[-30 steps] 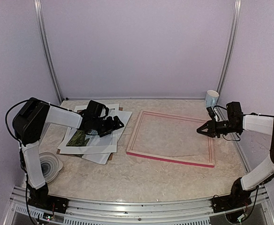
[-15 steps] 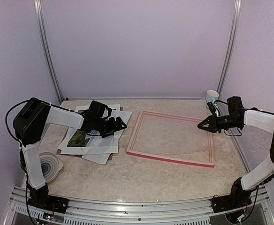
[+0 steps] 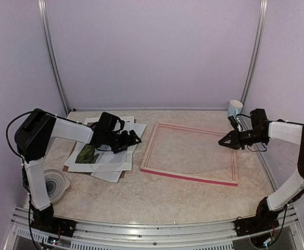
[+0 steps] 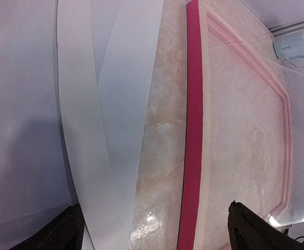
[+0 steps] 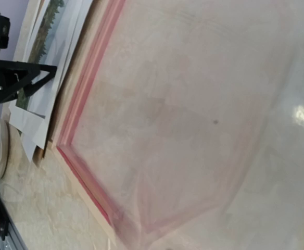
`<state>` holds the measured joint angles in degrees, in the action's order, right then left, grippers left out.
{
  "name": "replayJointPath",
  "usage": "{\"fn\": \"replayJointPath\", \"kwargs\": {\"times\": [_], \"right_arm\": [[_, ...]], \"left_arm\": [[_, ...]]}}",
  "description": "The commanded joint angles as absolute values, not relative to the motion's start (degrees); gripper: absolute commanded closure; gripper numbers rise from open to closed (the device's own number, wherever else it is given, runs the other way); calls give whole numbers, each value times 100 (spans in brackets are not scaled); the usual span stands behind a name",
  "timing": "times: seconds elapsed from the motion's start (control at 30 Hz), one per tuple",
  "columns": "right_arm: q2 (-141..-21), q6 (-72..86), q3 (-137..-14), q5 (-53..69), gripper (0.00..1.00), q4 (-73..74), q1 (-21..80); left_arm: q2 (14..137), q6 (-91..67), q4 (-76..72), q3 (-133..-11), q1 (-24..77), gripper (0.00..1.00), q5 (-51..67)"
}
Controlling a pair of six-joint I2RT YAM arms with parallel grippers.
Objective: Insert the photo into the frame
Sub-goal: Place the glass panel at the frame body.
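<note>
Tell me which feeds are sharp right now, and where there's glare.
Top external: sharp, evenly lit, the frame and photo clear. Left wrist: crisp, small glare on the table. Right wrist: soft and smeared, bright glare spot at right.

Frame (image 3: 188,177), by the right tool (image 3: 222,143): pink-red outer edge, paler pink inner rails. Photo (image 3: 88,154), near the left tool (image 3: 134,138): dark green trees, pale sky band. Sheets (image 3: 110,159) beneath the left tool: plain white. Both tools: black. Surface (image 3: 141,200): beige, cream marbling. Cup (image 3: 235,108) beyond the right tool: light blue. Ribbed disc (image 3: 53,183), well apart from the left tool: white, concentric rings. Walls (image 3: 152,52): pale lilac.
</note>
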<state>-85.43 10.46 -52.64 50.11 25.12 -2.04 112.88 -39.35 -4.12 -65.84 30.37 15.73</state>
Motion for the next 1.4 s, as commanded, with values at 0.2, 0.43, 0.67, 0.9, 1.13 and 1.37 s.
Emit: {"fn": "replayJointPath", "kwargs": {"times": [0.2, 0.43, 0.67, 0.9, 1.13, 1.37], "right_arm": [[-8723, 731, -5576, 4534, 87, 2938, -146], [-8682, 653, -5751, 4380, 87, 3154, -141], [-8728, 613, -5782, 4317, 87, 3233, -66], [-8655, 679, -5669, 4147, 87, 3261, -53], [-8621, 703, -5643, 4018, 87, 3285, -44], [-8514, 703, -5651, 3948, 87, 3351, -44]], "left_arm": [[11157, -3849, -241, -6741, 3059, 5, 1499], [11179, -3858, -248, -6748, 3065, 5, 1518], [11187, -3858, -238, -6746, 3059, 5, 1501], [11180, -3858, -231, -6755, 3050, 5, 1497], [11181, -3867, -230, -6750, 3050, 5, 1494], [11187, -3867, -235, -6748, 3054, 5, 1484]]}}
